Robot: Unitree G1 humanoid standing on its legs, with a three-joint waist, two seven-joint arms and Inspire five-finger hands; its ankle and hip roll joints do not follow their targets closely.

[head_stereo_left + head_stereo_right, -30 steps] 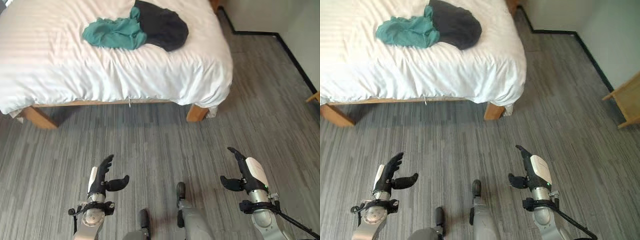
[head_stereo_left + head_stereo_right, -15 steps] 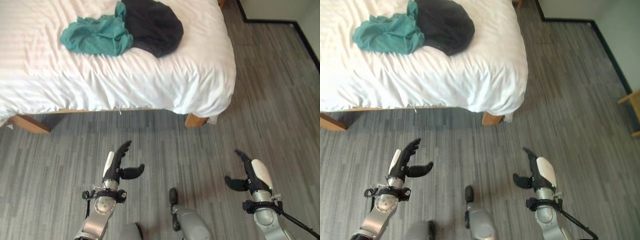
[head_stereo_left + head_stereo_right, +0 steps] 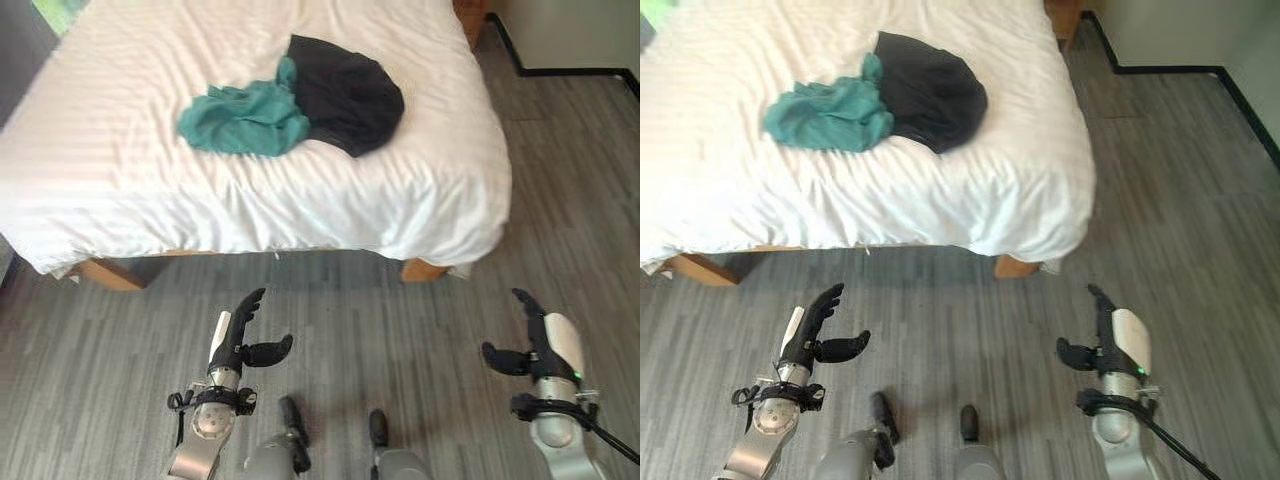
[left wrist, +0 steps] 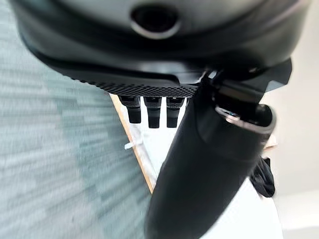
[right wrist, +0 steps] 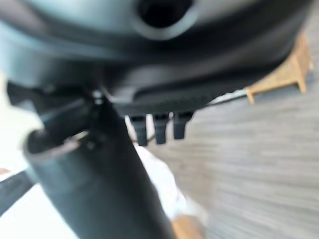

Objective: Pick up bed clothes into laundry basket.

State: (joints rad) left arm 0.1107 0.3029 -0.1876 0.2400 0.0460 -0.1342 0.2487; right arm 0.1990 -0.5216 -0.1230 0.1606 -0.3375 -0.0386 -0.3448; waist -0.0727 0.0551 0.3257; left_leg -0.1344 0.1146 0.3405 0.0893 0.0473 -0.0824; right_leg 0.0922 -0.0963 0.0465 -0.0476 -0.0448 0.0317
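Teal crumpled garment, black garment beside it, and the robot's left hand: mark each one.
Teal crumpled garment (image 3: pixel 245 120): left eye view, middle of the bunched cloth.
Black garment (image 3: pixel 347 92): left eye view, centre of the dark mound.
Left hand (image 3: pixel 235 335): left eye view, on the palm.

Each robot hand, left (image 3: pixel 232 345) and right (image 3: pixel 545 352), is dark with black fingers and thumb, a white cover along its back, and sits on a silver-grey wrist ringed by a black collar.

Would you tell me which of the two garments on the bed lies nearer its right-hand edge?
The black garment; the teal garment lies against its left side.
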